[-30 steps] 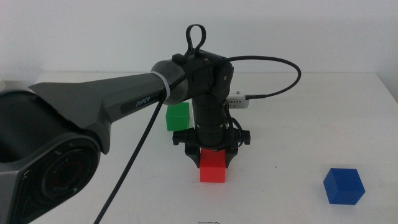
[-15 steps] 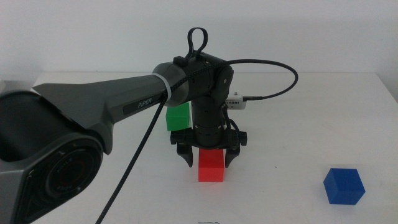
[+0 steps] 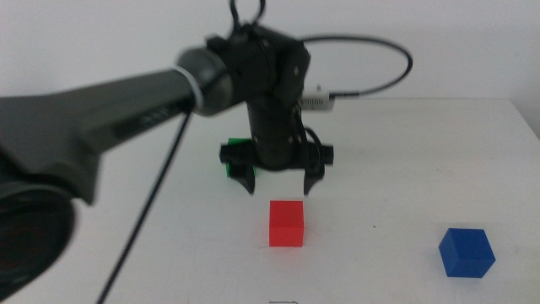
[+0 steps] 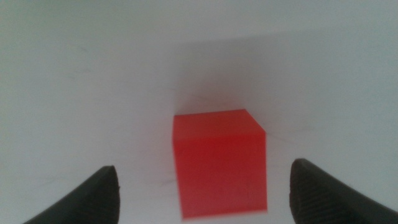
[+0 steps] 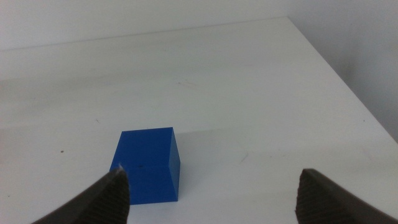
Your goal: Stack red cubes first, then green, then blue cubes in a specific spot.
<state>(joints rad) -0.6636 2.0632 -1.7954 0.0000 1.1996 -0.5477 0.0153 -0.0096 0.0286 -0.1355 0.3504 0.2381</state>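
The red cube (image 3: 286, 223) rests alone on the white table near the middle front; it also shows in the left wrist view (image 4: 219, 160). My left gripper (image 3: 279, 185) hangs open and empty just above and behind it. The green cube (image 3: 233, 157) is mostly hidden behind the left gripper, with only a sliver showing. The blue cube (image 3: 466, 251) sits at the front right, also seen in the right wrist view (image 5: 147, 164). My right gripper (image 5: 208, 190) is open and empty near the blue cube, out of the middle view.
The left arm (image 3: 101, 118) and its black cable (image 3: 384, 72) cross the left and middle of the table. The table's right edge (image 3: 527, 127) is well away from the blue cube.
My left gripper opened, let go of the red cube and rose up and back. The red cube stays on the table.
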